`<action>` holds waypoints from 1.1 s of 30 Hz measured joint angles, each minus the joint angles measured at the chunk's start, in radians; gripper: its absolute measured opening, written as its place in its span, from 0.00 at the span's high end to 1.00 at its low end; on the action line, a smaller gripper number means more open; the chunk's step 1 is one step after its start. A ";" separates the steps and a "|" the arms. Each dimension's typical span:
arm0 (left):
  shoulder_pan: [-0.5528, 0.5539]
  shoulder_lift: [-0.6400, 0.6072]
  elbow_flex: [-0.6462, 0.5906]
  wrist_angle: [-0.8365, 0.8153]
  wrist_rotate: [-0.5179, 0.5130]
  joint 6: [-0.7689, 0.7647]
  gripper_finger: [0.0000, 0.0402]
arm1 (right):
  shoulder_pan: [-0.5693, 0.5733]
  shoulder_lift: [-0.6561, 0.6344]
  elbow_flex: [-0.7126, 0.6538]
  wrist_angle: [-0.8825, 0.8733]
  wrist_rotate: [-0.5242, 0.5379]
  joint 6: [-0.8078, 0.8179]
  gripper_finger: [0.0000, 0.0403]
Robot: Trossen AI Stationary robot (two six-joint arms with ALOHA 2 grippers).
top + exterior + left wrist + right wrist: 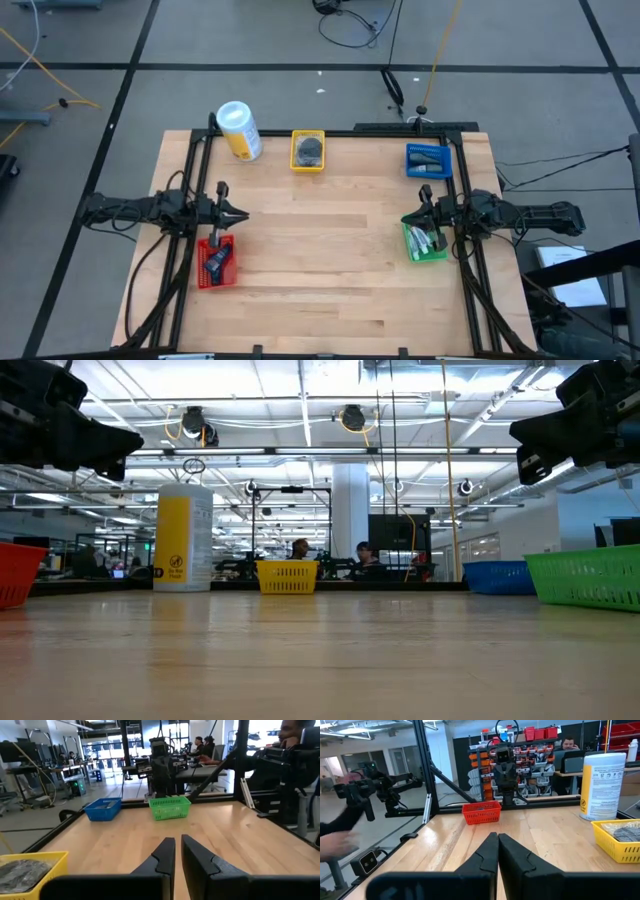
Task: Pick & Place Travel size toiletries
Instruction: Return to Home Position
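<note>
My left gripper (238,213) hovers shut above the table's left side, just beyond the red tray (217,262), which holds dark oblong packs. My right gripper (408,219) hovers shut over the table's right side, at the green tray (425,241), where slim white tubes lie. Dark grey discs rest in the yellow tray (308,151); grey packs lie in the blue tray (428,160). The left wrist view shows my left gripper (177,851) holding nothing. In the right wrist view my right gripper (498,845) is likewise empty.
A tall yellow canister with a white lid (238,130) stands at the far left corner beside the yellow tray. A black frame runs along the table's left, far and right edges. Bare wood stretches between the two grippers (320,250). People sit in the room beyond the table.
</note>
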 joint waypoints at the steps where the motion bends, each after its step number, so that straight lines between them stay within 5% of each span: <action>1: 0.000 0.000 0.000 0.003 0.000 -0.002 0.92 | 0.000 0.000 0.000 0.000 0.000 0.000 1.00; 33: 0.000 0.001 -0.002 0.006 -0.001 -0.002 0.92 | 0.005 -0.084 0.000 -0.115 0.062 -0.056 1.00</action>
